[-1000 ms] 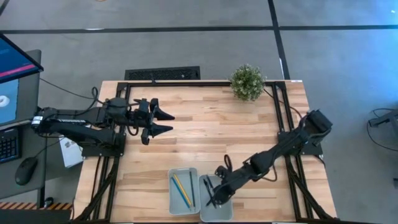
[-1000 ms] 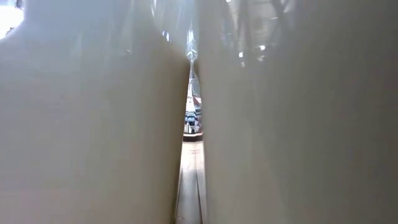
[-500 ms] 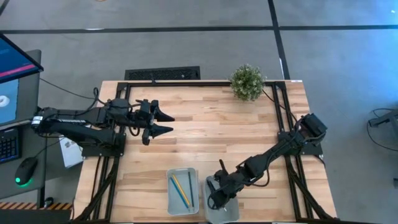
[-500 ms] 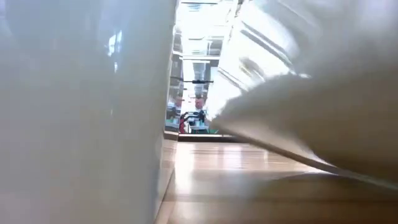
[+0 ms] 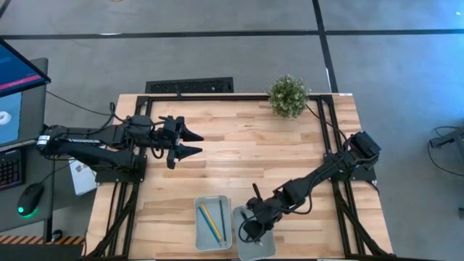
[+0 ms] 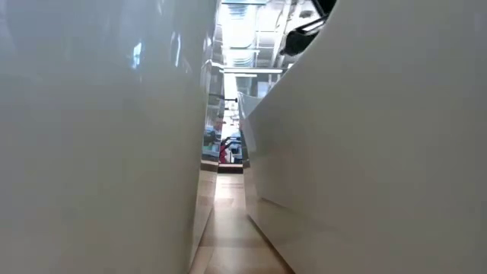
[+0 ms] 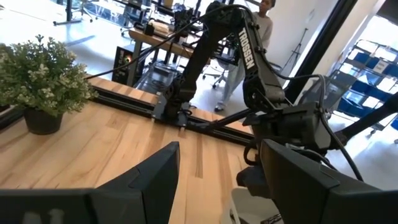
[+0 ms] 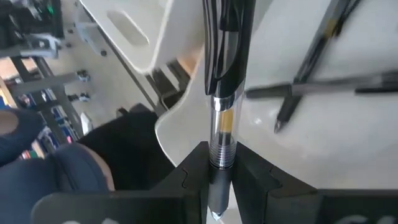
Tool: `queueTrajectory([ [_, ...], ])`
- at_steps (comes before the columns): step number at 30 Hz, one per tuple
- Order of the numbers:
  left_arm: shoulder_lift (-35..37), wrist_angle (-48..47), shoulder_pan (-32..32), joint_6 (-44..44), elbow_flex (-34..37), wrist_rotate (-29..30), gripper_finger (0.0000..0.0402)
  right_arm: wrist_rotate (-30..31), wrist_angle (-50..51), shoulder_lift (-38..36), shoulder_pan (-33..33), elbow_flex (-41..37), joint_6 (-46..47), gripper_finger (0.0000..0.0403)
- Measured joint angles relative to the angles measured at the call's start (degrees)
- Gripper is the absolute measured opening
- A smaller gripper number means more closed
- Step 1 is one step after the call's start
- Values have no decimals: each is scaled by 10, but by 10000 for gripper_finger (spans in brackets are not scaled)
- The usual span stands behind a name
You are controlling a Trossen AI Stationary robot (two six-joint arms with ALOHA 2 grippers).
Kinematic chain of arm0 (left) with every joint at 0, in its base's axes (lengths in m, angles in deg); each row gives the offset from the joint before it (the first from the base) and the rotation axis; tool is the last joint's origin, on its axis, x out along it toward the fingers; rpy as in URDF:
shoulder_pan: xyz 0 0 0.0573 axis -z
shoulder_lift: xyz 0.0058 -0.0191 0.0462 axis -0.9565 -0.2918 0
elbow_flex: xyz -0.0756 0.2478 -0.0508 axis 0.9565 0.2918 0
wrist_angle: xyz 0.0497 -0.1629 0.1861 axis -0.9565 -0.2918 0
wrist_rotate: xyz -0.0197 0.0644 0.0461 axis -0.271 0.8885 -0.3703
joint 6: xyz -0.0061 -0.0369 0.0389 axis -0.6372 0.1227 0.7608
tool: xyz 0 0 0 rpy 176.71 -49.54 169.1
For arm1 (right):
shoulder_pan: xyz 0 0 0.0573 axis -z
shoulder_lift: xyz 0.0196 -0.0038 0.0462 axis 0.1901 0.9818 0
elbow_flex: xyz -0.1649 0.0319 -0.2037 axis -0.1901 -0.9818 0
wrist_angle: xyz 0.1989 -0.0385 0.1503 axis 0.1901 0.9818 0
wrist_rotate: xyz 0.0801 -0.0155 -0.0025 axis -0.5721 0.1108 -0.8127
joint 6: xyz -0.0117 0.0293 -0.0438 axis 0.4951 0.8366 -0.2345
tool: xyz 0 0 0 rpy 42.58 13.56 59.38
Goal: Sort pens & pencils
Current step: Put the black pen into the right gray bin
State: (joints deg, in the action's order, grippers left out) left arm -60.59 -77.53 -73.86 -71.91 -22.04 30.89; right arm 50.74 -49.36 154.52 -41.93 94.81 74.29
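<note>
Wooden table [image 5: 246, 156] carries both trays; nearest, our right gripper [image 8: 221, 180] pinches a pen [image 8: 225, 93] over the pens' tray [image 5: 255, 246], which may tip. Pencils [image 5: 212, 221] lie binned; left gripper [image 5: 190, 142] waits, fingers spread.

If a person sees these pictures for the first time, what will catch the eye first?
First, the right gripper at the table's near edge, holding a black pen over the right grey tray, where other pens lie. Next, the left tray beside it holds the yellow pencil and the blue pencil. The left gripper waits open at the table's far left, across from a small potted plant.
</note>
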Motion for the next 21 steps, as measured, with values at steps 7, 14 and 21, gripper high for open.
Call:
queueTrajectory([
  [7,0,-2,0,0,0,0,215,-27,8,0,-1,0,18,78],
  [14,0,-2,0,0,0,0,215,-28,8,0,-1,0,16,78],
  [21,0,-2,0,1,0,0,215,-39,8,0,-1,0,23,98],
])
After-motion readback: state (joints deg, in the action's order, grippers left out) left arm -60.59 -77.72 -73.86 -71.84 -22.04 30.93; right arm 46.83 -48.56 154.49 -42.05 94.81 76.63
